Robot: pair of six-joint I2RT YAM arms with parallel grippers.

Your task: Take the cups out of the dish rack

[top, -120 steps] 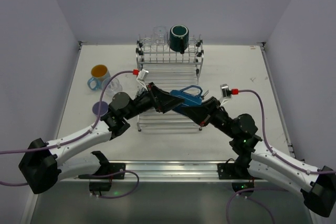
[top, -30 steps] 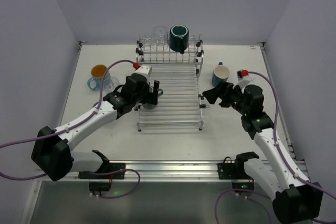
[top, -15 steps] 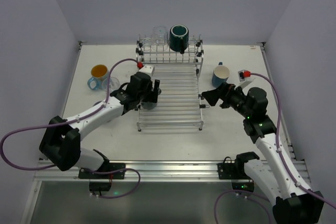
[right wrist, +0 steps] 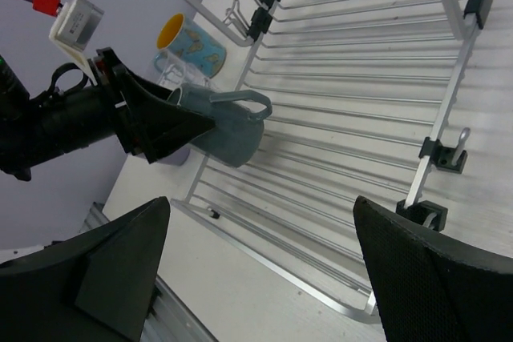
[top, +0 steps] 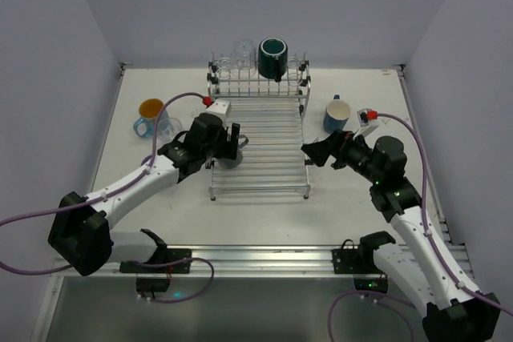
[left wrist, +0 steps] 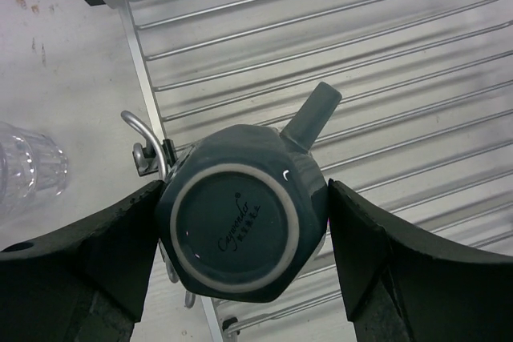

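Btwn L fingers (left wrist: 88, 254) — faceted glazed mug (left wrist: 240, 226).

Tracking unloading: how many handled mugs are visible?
4: teal mug on rack's rear tier, dark mug at its left edge, orange-lined mug left of it, blue mug right; arms may hide others.

Left claw (top: 231, 148) seemingly grips a dark mug (top: 228, 160) (left edge of the dish rack (top: 271, 167)).

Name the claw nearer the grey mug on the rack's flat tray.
Left. The left claw straddles the mug, one finger each side; the right claw sits by the dish rack's right edge.
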